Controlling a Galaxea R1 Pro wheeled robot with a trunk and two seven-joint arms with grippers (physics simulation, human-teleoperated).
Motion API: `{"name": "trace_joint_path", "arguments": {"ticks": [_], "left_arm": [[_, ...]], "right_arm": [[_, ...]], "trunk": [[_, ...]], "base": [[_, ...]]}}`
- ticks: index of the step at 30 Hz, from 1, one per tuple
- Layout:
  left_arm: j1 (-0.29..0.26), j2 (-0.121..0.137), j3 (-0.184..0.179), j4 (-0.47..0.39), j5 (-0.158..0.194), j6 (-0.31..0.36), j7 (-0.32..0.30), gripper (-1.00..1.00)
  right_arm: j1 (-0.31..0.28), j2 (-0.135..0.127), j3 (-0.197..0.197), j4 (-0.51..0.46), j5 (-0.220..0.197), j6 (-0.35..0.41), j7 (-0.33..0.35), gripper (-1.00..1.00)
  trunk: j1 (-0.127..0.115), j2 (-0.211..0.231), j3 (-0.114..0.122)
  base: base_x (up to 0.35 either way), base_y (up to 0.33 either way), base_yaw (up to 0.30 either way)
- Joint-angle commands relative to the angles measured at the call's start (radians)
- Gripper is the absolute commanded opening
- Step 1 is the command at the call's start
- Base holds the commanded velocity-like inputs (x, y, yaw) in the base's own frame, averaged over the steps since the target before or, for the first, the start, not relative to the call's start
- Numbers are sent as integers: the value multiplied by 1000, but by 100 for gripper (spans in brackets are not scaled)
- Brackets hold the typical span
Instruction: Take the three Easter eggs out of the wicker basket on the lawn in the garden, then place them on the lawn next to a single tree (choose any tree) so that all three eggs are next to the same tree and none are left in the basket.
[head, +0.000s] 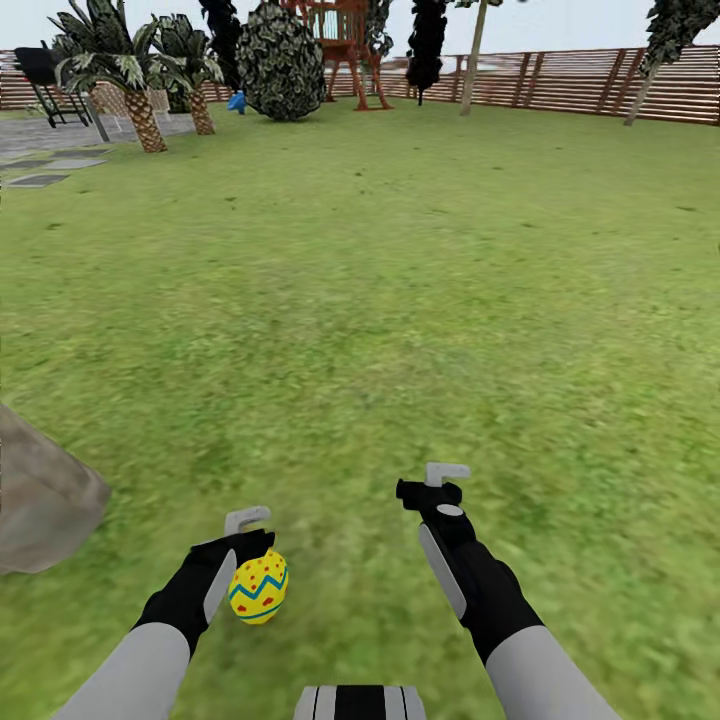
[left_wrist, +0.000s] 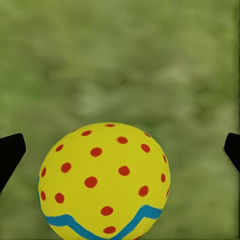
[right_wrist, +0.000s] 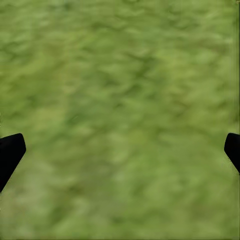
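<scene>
One Easter egg (head: 258, 587), yellow with red dots and a blue-green zigzag band, is low on the lawn (head: 400, 300) right beside my left gripper (head: 250, 555). In the left wrist view the egg (left_wrist: 104, 181) lies between the spread fingertips (left_wrist: 11, 152) without touching either; the left gripper (left_wrist: 121, 150) is open. A thick pale grey-brown tree trunk (head: 40, 495) rises from the grass just left of the left arm. My right gripper (head: 432, 492) hangs open over bare grass, its fingertips (right_wrist: 11, 152) wide apart. The wicker basket is out of view.
Open grass stretches ahead to a brown slat fence (head: 600, 85). Far off stand short palms (head: 140, 75), a round bush (head: 280, 65), a red playset (head: 345, 45), dark conifers (head: 428, 45) and grey paving stones (head: 45, 170) at the far left.
</scene>
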Motion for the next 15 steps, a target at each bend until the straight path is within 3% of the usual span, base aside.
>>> {"name": "trace_joint_path", "arguments": {"ticks": [1,15], "left_arm": [[0,-1,4,-2,2,6,2,100],[0,-1,4,-1,0,5,0,100]], "right_arm": [[0,-1,3,-1,-10,3,-9,100],[-1,-1,2,-1,-10,2,-9,100]], "trunk": [[-1,0,3],[-7,3,57]], "base": [[0,0,0],[0,0,0]]}}
